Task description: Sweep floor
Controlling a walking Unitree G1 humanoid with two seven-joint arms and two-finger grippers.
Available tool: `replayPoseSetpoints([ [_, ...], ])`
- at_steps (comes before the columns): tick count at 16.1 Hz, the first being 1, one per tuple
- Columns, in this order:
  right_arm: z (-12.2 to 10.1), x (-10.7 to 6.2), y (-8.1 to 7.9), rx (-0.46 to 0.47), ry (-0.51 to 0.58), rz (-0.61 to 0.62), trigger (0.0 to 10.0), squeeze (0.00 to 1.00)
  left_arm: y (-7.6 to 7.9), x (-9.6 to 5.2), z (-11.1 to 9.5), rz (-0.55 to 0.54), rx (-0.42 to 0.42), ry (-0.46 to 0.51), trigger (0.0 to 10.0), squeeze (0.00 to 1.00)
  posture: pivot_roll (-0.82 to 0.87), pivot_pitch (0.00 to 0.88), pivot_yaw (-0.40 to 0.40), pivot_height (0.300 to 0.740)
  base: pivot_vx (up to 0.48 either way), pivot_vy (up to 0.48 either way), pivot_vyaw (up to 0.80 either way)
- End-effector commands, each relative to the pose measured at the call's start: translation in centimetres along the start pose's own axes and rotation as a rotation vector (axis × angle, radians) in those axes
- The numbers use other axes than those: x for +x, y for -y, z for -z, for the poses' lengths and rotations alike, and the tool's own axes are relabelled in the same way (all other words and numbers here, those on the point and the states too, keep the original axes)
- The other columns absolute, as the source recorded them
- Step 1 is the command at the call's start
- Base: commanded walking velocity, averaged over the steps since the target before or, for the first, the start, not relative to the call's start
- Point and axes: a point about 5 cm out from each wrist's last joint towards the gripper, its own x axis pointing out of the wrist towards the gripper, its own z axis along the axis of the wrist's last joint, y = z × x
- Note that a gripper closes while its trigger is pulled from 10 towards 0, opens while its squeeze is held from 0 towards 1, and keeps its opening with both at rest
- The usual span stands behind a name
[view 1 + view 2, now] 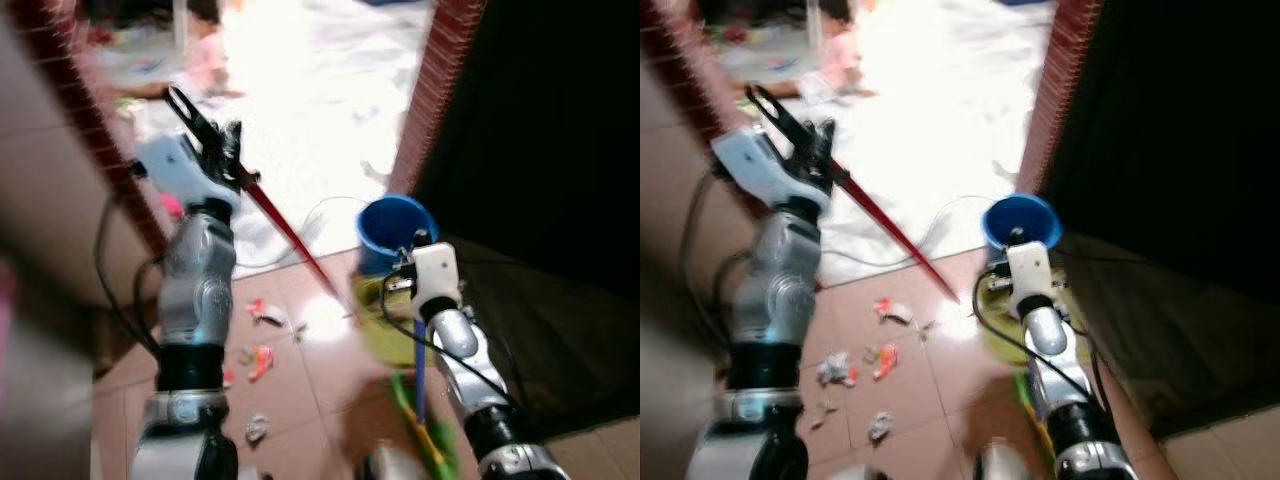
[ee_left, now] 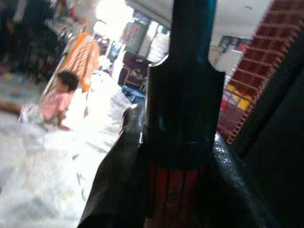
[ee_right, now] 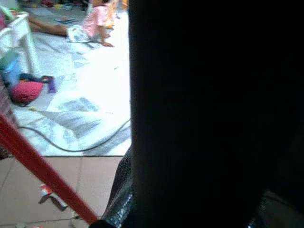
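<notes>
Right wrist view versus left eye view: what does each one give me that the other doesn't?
Right wrist alone: a red cushion and a white stool leg on the mat. Left eye alone: the left gripper clamped on the red handle, the blue bucket, the right arm's gripper on a blue handle, and scattered litter. Both: the red handle, a cable, tiled floor, and a person sitting on the mat.

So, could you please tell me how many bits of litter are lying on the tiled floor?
About 5, though blur may hide more: one by the red handle, one orange, one pale clump nearer the left arm, one small scrap below it, one nearest the robot.
</notes>
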Motion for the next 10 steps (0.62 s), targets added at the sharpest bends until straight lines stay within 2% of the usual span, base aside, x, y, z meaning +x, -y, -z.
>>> replayPoseSetpoints([
  [1,0.5,-0.2,0.7,-0.011,-0.025,0.014,10.0,0.00,1.7,0.7,-2.1,0.042,-0.051,0.098,10.0,0.00,-0.02,0.000,0.034,0.740,0.416,0.000,0.00],
  [7,0.5,-0.2,0.3,-0.006,-0.024,-0.006,10.0,0.00,1.9,0.9,-2.3,0.034,-0.009,0.103,10.0,0.00,-0.02,0.000,0.039,0.740,0.469,0.000,0.00],
  [10,0.5,-0.1,0.0,-0.001,-0.025,-0.019,10.0,0.00,2.0,1.3,-3.4,0.014,0.054,0.155,10.0,0.00,-0.02,0.000,0.038,0.740,0.472,0.000,0.00],
])
